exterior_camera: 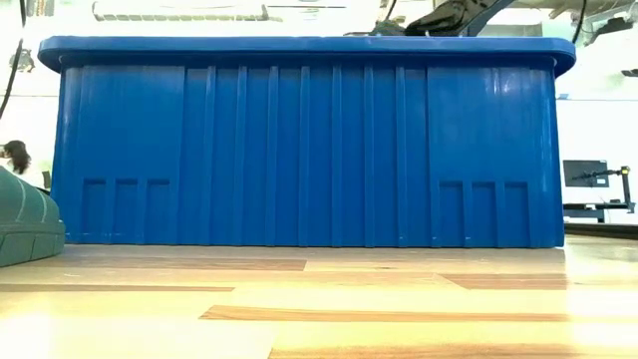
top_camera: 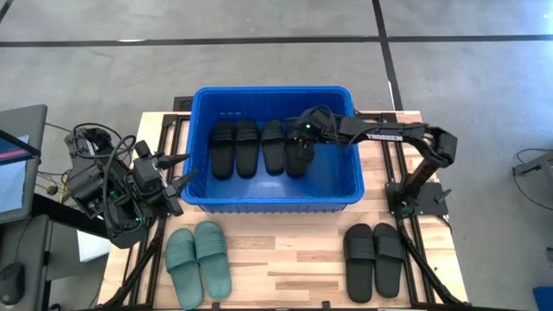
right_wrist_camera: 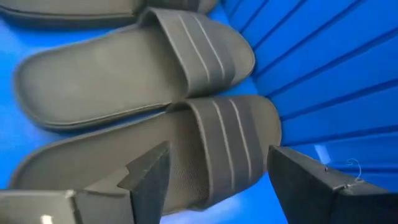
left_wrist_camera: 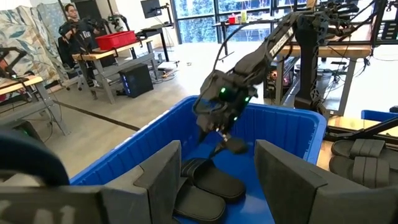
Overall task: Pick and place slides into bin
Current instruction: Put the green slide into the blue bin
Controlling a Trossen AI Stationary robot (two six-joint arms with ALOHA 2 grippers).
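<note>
The blue bin point(top_camera: 199, 186) stands mid-table and holds several black slides side by side on its floor point(top_camera: 235, 147). My right gripper point(top_camera: 301, 142) reaches down into the bin from the right. It is open, and its fingers stand over the strap of the rightmost black slide point(right_wrist_camera: 230, 137), which lies flat next to another point(right_wrist_camera: 124, 68). Whether the fingers touch it does not show. My left gripper point(top_camera: 180, 167) waits open and empty outside the bin's left wall. Two green slides point(top_camera: 197, 259) and two black slides point(top_camera: 373, 257) lie on the table in front of the bin.
The bin's right half has bare blue floor point(top_camera: 337, 168). The green slides lie near the table's front left edge, and one also shows in the low view point(exterior_camera: 20, 214). The black pair lies front right. Arm bases stand at both table sides. A man stands in the room behind point(left_wrist_camera: 74, 28).
</note>
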